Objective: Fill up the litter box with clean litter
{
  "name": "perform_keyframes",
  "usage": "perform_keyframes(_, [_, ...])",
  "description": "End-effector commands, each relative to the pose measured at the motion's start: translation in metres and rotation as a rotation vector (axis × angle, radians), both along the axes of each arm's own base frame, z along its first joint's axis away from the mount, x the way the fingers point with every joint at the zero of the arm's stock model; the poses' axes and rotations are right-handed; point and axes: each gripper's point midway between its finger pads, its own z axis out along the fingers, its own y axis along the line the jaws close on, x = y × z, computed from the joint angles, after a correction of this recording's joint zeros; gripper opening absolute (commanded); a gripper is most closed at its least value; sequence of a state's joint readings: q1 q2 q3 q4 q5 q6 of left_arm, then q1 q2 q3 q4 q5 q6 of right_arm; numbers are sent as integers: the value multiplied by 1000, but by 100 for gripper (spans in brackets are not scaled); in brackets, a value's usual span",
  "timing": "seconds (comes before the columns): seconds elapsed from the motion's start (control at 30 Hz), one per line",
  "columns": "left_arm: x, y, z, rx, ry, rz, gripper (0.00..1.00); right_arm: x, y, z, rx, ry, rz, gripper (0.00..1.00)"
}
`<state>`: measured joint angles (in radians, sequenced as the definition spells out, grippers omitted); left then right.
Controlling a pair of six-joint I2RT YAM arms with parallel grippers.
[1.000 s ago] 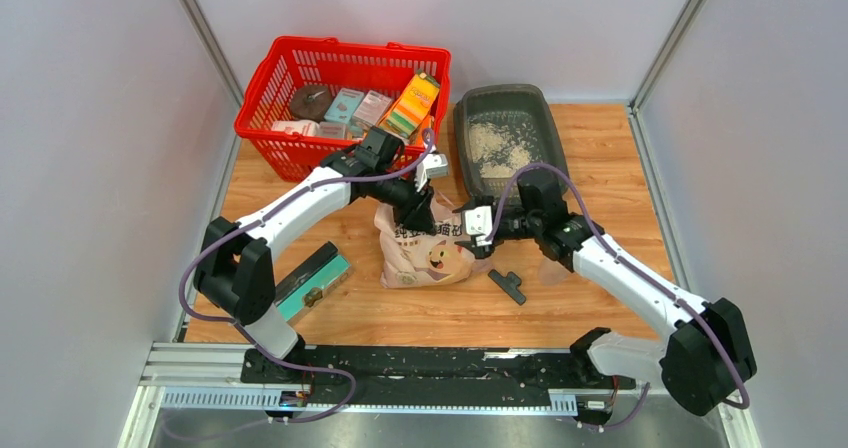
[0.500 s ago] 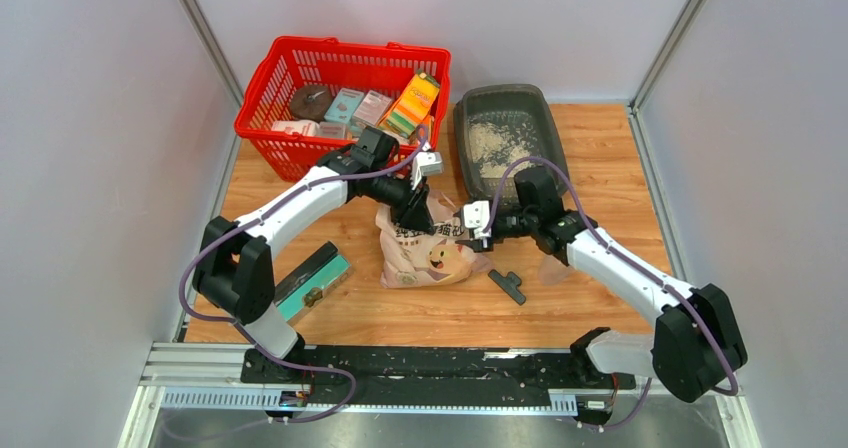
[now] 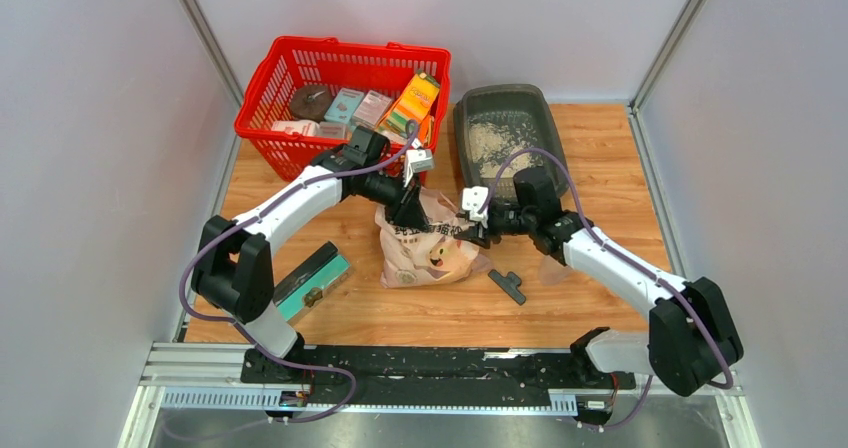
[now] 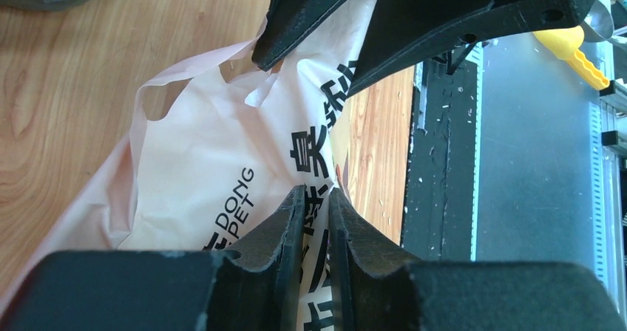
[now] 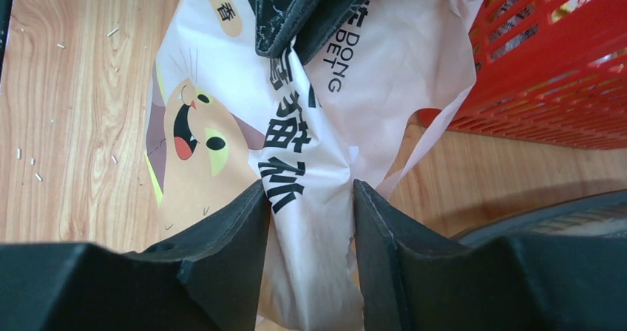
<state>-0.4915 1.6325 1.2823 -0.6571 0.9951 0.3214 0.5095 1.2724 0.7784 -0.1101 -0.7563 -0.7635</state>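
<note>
1. One bench (image 3: pixel 600 168) is counted.
2. One red basket (image 3: pixel 262 98) is counted.
3. At least five packs (image 3: pixel 347 104) are seen in it; the exact number cannot be told.
4. One litter box (image 3: pixel 548 140) is counted.
5. One bag (image 3: pixel 425 253) is counted.
6. One teal-and-black box (image 3: pixel 315 276) is counted.
7. One black T-shaped tool (image 3: pixel 508 285) is counted.
8. Two grippers are counted: the left gripper (image 4: pixel 314 196) and the right gripper (image 5: pixel 310 189).

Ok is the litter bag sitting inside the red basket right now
No, the litter bag lies on the wooden table, outside the red basket and on its near side.
</note>
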Motion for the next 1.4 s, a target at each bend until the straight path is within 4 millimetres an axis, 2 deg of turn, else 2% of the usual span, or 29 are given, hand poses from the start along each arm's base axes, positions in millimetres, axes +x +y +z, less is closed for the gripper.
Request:
perform_keyframes(0.0, [-14, 6, 8, -32, 30, -20, 25, 20, -11, -11, -36, 45, -133, 43])
perform_keyframes(0.17, [-12, 6, 7, -32, 46, 2, 29, 15, -6, 2, -1, 97, -130, 33])
perform_keyframes(0.23, [-12, 9, 9, -31, 36, -4, 37, 15, -9, 4, 0, 148, -157, 30])
perform_keyframes(0.27, [-14, 12, 11, -27, 24, -13, 40, 16, -9, 12, 15, 167, -163, 29])
perform_keyframes(0.3, [-12, 15, 18, -34, -54, -40, 44, 16, -14, 13, 26, 230, -201, 29])
perform_keyframes(0.33, [-16, 23, 19, -17, -52, -45, 46, 17, -16, 18, 38, 253, -211, 29])
perform_keyframes(0.4, [-19, 32, 28, -27, -163, -89, 51, 16, -19, 32, 84, 325, -236, 27])
perform_keyframes(0.47, [-32, 45, 31, -1, -201, -123, 54, 11, -16, 42, 109, 374, -219, 20])
perform_keyframes(0.57, [-40, 60, 27, 58, -290, -173, 56, 4, -11, 48, 138, 449, -205, 13])
perform_keyframes(0.7, [-35, 74, 14, 124, -356, -125, 56, 10, -9, 48, 155, 512, -216, 8])
perform_keyframes(0.8, [-30, 74, 11, 119, -390, -95, 56, 16, -9, 50, 165, 533, -212, 6])
perform_keyframes(0.87, [-12, 75, 12, 147, -410, -7, 56, 18, -9, 50, 167, 540, -208, 6])
perform_keyframes(0.9, [1, 72, 20, 120, -367, 100, 55, 18, -10, 51, 168, 536, -205, 6])
perform_keyframes(0.93, [15, 81, 25, 92, -333, 191, 55, 18, -10, 51, 164, 527, -198, 6])
perform_keyframes(1.0, [32, 87, 41, -7, -205, 365, 56, 16, -11, 49, 146, 504, -178, 6])
perform_keyframes(1.03, [40, 99, 45, -26, -171, 437, 57, 15, -11, 49, 141, 494, -169, 6])
perform_keyframes(1.07, [39, 105, 45, -33, -145, 481, 61, 16, -11, 50, 134, 464, -155, 6])
perform_keyframes(1.13, [45, 113, 47, -47, -93, 593, 62, 14, -12, 51, 122, 446, -137, 6])
perform_keyframes(1.17, [41, 116, 43, -54, -57, 640, 66, 14, -12, 53, 116, 425, -129, 6])
perform_keyframes(1.23, [42, 113, 49, -102, 18, 707, 69, 11, -13, 54, 99, 381, -104, 7])
perform_keyframes(1.3, [40, 104, 56, -172, 102, 701, 70, 7, -12, 53, 78, 345, -80, 7])
perform_keyframes(1.37, [42, 99, 54, -192, 171, 717, 73, 5, -12, 53, 71, 336, -73, 6])
